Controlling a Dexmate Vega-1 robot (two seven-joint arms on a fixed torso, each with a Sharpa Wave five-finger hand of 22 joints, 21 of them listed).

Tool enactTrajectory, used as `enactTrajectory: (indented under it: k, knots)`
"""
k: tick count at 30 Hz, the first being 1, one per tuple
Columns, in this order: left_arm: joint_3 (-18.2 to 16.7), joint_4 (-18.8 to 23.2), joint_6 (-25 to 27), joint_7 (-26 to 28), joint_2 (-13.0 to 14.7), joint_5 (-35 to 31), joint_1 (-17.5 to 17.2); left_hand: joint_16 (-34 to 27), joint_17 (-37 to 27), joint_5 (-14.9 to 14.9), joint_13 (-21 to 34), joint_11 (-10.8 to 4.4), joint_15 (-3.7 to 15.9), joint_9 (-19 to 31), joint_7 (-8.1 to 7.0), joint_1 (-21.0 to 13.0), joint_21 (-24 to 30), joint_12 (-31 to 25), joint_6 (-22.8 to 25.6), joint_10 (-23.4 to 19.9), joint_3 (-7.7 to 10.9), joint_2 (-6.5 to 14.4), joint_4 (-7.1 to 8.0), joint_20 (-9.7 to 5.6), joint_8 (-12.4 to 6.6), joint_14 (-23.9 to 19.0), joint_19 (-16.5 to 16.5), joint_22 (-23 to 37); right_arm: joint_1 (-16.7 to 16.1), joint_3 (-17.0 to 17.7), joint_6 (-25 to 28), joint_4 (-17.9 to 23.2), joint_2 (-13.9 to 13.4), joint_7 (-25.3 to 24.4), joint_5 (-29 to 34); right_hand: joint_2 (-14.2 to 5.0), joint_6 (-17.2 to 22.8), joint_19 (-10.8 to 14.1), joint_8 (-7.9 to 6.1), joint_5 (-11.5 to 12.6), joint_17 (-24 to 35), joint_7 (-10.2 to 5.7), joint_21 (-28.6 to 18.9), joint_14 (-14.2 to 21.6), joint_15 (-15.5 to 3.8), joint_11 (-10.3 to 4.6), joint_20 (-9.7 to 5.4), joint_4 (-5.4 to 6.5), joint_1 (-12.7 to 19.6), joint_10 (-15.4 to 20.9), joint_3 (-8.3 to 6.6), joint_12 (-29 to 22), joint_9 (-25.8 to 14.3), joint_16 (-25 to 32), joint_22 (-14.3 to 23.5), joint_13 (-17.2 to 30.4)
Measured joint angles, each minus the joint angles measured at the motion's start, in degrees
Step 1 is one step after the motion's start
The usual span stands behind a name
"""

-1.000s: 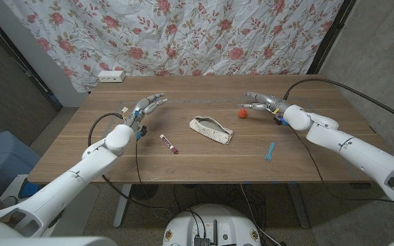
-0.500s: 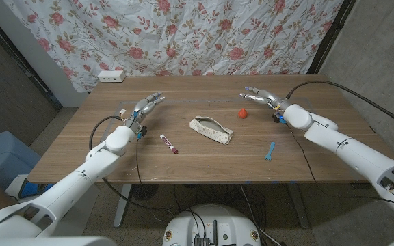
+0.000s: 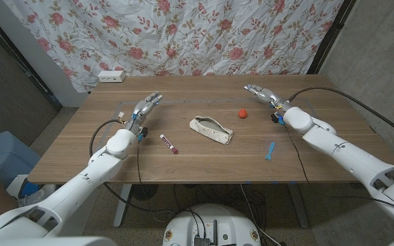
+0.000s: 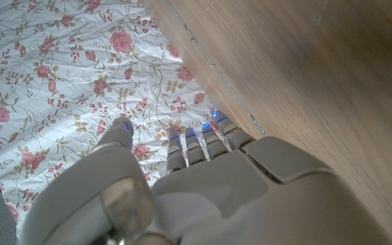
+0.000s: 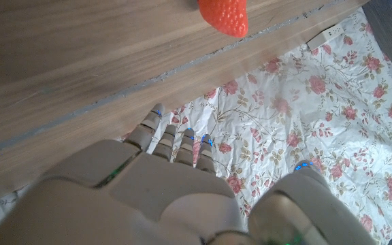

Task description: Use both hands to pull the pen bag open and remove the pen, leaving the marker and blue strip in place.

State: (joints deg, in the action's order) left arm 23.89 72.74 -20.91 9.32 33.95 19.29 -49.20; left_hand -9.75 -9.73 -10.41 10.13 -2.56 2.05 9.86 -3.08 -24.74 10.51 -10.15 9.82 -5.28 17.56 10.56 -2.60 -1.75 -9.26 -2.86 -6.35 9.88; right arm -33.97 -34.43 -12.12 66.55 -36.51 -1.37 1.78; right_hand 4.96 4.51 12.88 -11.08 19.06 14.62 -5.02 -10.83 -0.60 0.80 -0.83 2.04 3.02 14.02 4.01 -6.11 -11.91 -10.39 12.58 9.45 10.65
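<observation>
While both hands hover open and holding nothing, the pen bag (image 3: 211,130) lies untouched at the middle of the wooden table (image 3: 204,167).

Cream with a fine pattern, the pen bag is a long soft pouch lying aslant; it is open, but what is inside cannot be told. A marker (image 3: 169,143) with a dark red cap lies on the wood just to its left, and a blue strip (image 3: 270,151) lies well apart on its right. A red strawberry-like thing (image 3: 243,113) sits beyond the bag, near the right hand (image 3: 259,92), whose fingers are spread toward the far edge. The left hand (image 3: 145,106) reaches with fingers apart over the far left part of the table, well apart from the bag. A white power strip (image 3: 111,76) rests at the far left corner, before a floral curtain (image 3: 183,34). Nothing stands between the left hand and the bag.
</observation>
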Motion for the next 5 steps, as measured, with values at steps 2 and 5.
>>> enactTrajectory:
  k: [2, 5]
  knots:
    - [-0.2, -0.2, -0.5, 0.1, -0.3, 0.4, -0.1, 0.0, 0.0, 0.0, 0.0, -0.10, 0.00, 0.0, 0.24, 0.3, 0.0, 0.0, -0.2, 0.1, -0.23, -0.3, 0.23, 0.00, 0.00, 0.0, 0.0, 0.0, -0.1, 0.2, -2.6, -0.6, 0.3, 0.1, -5.4, -0.22, 0.0, 0.0, 0.00, 0.0, 0.0, -0.01, 0.0, 0.0, 0.00, 0.01, 0.00, 0.11, -0.2, 0.0, 0.10, 0.0, 0.0, 0.0, 0.0, 0.0]
    - [-0.6, -0.6, -1.2, 0.5, -0.9, 1.1, -0.4, 0.0, 0.0, 0.0, 0.0, -0.10, 0.00, 0.0, 0.32, 0.6, 0.0, 0.0, -0.3, 0.1, 0.01, 0.0, 0.46, 0.23, 0.00, 0.0, 0.2, 0.0, -0.2, 0.8, -3.3, -1.4, 1.0, 0.4, -7.4, -0.52, 0.0, 0.4, 0.00, 0.0, 0.0, -0.01, 0.0, 0.1, 0.14, 0.20, 0.01, 0.18, -0.5, 0.2, 0.17, 0.0, 0.1, 0.1, 0.0, 0.0]
